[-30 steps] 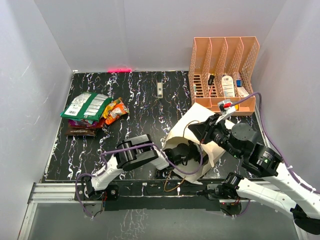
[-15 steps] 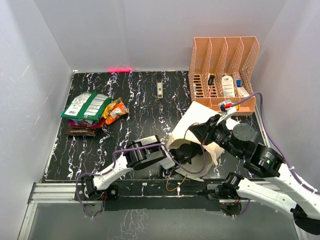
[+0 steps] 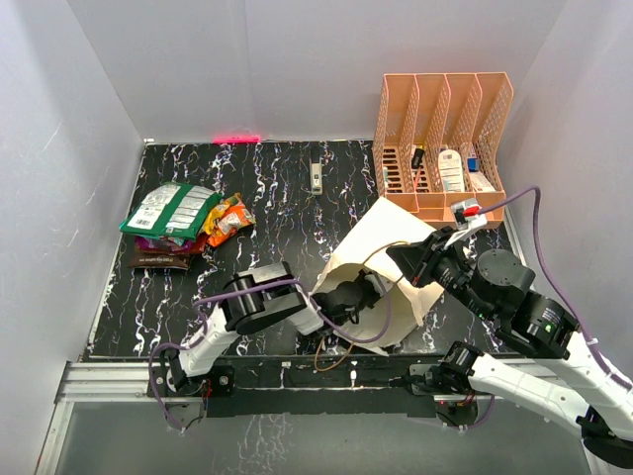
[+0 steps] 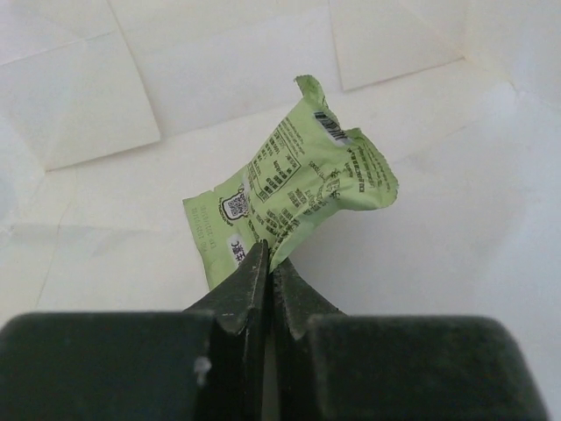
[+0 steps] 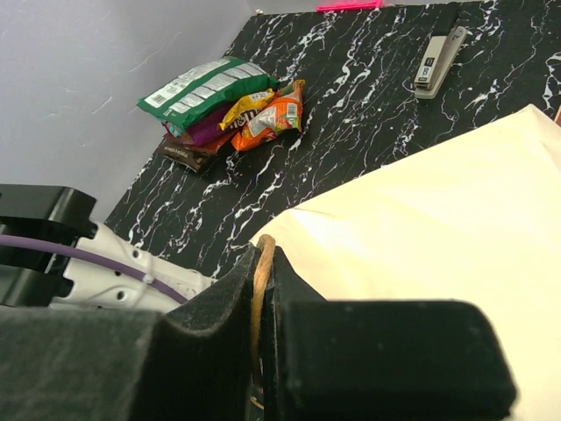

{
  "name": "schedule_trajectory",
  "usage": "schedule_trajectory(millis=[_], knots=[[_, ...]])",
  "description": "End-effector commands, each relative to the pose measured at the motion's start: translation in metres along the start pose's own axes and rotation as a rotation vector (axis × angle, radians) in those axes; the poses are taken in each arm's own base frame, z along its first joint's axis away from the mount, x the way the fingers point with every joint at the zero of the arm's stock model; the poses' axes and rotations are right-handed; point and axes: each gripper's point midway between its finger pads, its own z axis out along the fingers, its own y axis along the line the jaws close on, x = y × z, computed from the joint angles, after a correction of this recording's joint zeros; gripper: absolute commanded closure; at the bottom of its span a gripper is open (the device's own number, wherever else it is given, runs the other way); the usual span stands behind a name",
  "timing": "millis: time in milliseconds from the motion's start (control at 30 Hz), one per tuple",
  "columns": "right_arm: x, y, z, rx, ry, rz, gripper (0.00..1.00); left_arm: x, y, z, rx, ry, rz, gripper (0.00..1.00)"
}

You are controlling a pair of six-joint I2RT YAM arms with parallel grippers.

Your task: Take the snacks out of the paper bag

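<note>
Top external view. A paper bag (image 3: 381,242) lies on its side right of centre on the black marbled table (image 3: 277,198), its open mouth turned to the lower left of the frame. The left arm enters from the lower left, and the left pincer (image 3: 358,295) sits inside the mouth, partly hidden by the rim. The right pincer (image 3: 401,259) meets the bag's upper edge from the lower right. A pile of snacks (image 3: 178,220), green, orange, purple and dark brown, rests on the table at the left of the frame, well apart from the bag. A peach mesh organiser (image 3: 440,139) stands at the upper right, with small white bottles in its compartments. A stapler (image 3: 316,178) lies near the top centre.

Left wrist view. The left pincer is clenched on the lower edge of a green packet (image 4: 302,189), which stands up from the jaws at the centre of the frame. Cream creased paper, the bag's interior, fills the background.

Right wrist view. The right pincer is clenched on the bag's brown cord handle (image 5: 262,254) at the lower centre. The bag's cream wall spreads to the right; the snack pile shows at the upper left and the stapler at the upper right
</note>
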Motion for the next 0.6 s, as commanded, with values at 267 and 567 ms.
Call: schedule_trajectory(millis=[267,567], knots=[[-0.014,0.006,0.006,-0.005,-0.042,-0.01,0.92,-0.064,-0.051,-0.075,0.2,-0.024,0.04,1.0],[-0.021,-0.003,0.014,0.027,-0.111,-0.049,0.92,-0.106,-0.069,-0.167,0.442,0.087,-0.091,1.0]])
